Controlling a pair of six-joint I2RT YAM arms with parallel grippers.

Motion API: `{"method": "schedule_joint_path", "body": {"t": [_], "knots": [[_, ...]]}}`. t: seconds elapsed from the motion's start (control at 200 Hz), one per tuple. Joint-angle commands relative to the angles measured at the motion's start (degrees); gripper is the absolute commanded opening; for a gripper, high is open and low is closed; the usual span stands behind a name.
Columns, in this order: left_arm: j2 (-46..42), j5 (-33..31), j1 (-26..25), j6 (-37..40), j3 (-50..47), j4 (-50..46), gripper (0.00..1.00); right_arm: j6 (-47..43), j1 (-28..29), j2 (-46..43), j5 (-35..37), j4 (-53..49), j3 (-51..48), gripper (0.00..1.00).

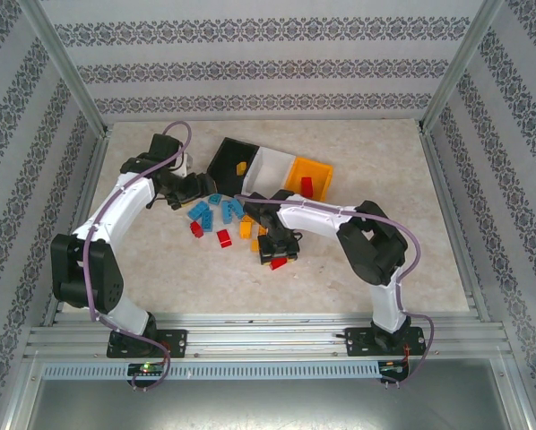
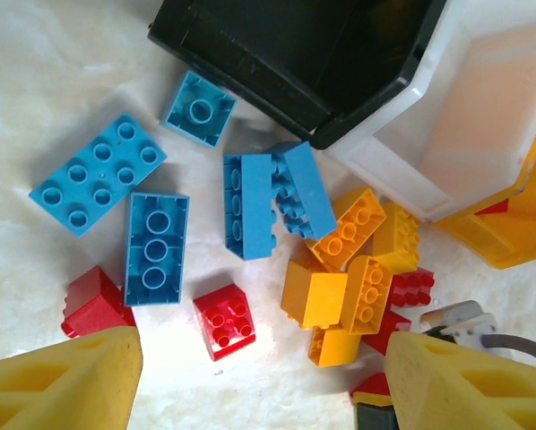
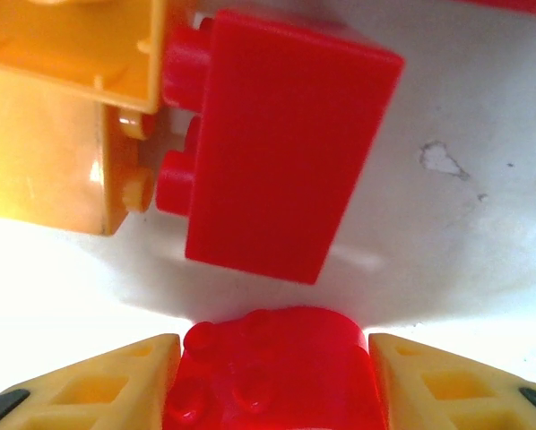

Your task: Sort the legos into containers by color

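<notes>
legos [image 2: 247,206] are mostly in a loose pile on the tabletop [image 1: 205,278], just in front of the three bins. the blue ones sit on the left of the pile, and the orange-yellow ones are bunched on the right with a few reds mixed in. one red lego [image 3: 268,358] is pinched by the right end effector [image 3: 272,385] at the near edge of the pile, with both yellow pads pressed against its sides. a second red brick [image 3: 286,143] lies just past it, its studs up against an orange-yellow brick [image 3: 62,116]. the left end effector [image 2: 259,394] hovers over the pile with its fingers spread wide and nothing between them. the black bin [image 1: 223,159], white bin [image 1: 270,166] and orange bin [image 1: 316,167] stand touching in a row. there's a stray yellow brick [image 1: 240,167] in the black one and a stray red brick [image 1: 306,186] in the orange one.
</notes>
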Motion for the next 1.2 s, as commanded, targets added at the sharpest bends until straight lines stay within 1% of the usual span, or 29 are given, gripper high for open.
{"method": "schedule_joint_path", "body": {"t": [0.0, 0.16, 0.245, 0.315, 0.455, 0.565, 0.679, 0.884, 0.959, 1.064, 1.199], "knots": [[-1.9, -1.1, 0.5, 2.1, -1.6, -3.1, 0.72, 1.3, -0.2, -5.1, 2.8, -3.1, -0.6, 0.44], [-2.7, -1.8, 0.5, 2.8, -3.7, -3.3, 0.73, 1.1, -3.2, -10.6, 3.7, -5.6, 0.7, 0.44], [-3.4, -3.2, 0.5, 3.5, -4.8, -4.3, 0.73, -0.5, -6.8, -12.9, 4.5, -7.2, 2.9, 0.44], [-4.0, -4.4, 0.5, 4.1, -5.6, -5.3, 0.73, -2.7, -10.5, -13.1, 4.8, -8.3, 5.6, 0.44], [-4.9, -7.5, 0.5, 4.7, -8.2, -7.2, 0.73, -6.7, -17.3, -9.4, 4.1, -9.9, 12.7, 0.44], [-4.0, -8.6, 0.5, 4.6, -9.9, -8.3, 0.73, -9.5, -20.7, -4.2, 4.3, -11.0, 19.5, 0.44], [-3.3, -9.4, 0.4, 3.8, -11.3, -7.3, 0.73, -11.4, -23.3, 1.4, 4.0, -11.5, 25.5, 0.45], [0.1, -10.6, 0.3, 3.9, -10.4, -7.9, 0.72, -13.8, -25.4, 9.3, 4.4, -12.3, 33.7, 0.47], [1.4, -10.5, 0.3, 4.3, -9.9, -8.2, 0.71, -13.9, -26.0, 11.0, 3.6, -12.3, 35.3, 0.53], [3.0, -10.8, 0.3, 4.4, -9.6, -8.0, 0.70, -13.8, -26.2, 11.5, 3.3, -12.3, 36.6, 0.59], [4.7, -10.7, 0.4, 3.9, -9.4, -6.4, 0.67, -12.5, -25.8, 8.6, 3.2, -11.9, 34.7, 0.62]]}}
